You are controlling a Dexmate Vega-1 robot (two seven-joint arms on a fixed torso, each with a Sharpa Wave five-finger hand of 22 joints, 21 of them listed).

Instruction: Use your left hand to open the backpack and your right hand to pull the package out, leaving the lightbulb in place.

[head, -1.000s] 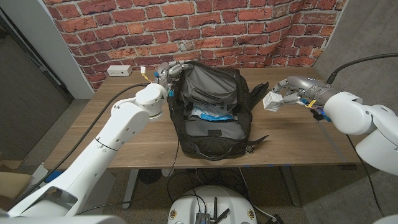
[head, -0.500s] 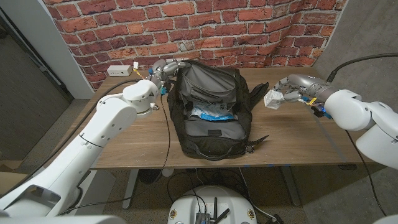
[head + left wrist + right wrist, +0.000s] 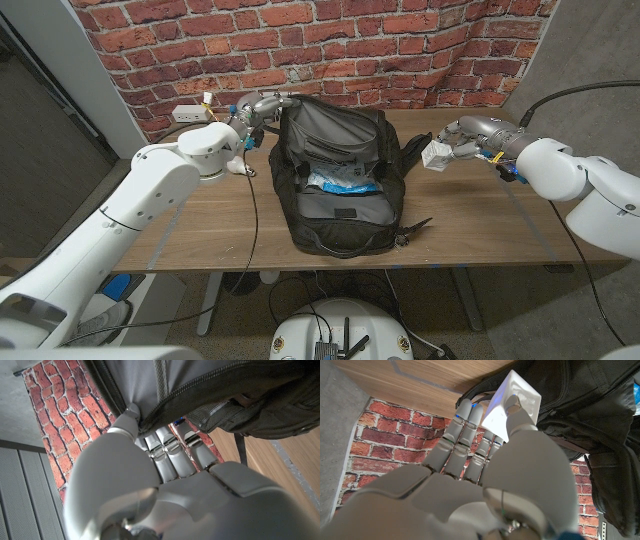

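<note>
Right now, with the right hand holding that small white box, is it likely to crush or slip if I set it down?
The small white cardboard-looking box keeps crisp corners in the right hand, so probably stiff enough. It looks light for its size, pinched by the fingers alone. Its smooth faces could slip; release gently on the wooden table.

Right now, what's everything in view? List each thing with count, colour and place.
backpack: one, black, table middle, flap open
blue-and-white item: one, inside the backpack; too unclear to name
box: one, white, held above the table right of the backpack
power strip: one, white, table's far left corner
table: one, wooden
brick wall: red, behind the table
left hand: grips the backpack's upper left edge
right hand: holds the box
</note>
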